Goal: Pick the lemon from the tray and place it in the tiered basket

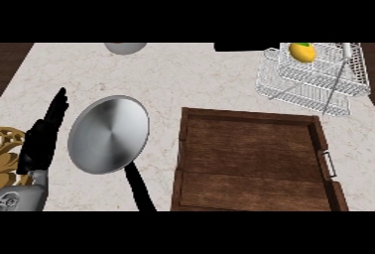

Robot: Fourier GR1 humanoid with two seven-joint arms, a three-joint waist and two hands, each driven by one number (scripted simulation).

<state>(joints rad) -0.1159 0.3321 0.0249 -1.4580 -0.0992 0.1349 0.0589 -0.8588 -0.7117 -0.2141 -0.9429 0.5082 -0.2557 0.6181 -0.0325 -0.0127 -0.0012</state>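
Observation:
A yellow lemon (pixel 302 52) with a green tip lies in the white wire tiered basket (pixel 315 82) at the counter's far right. The dark wooden tray (pixel 253 161) at the lower right holds nothing. My left hand (pixel 42 136) rests at the left edge, fingers straight and pointing up, beside the pan. The right hand does not show in the head view.
A steel frying pan (pixel 108 134) with a black handle (pixel 139 191) lies left of the tray. A grey bowl (pixel 124 47) sits at the far edge. A dark object (pixel 238 46) lies at the back beside the basket. A golden ornament (pixel 9 149) shows at the left edge.

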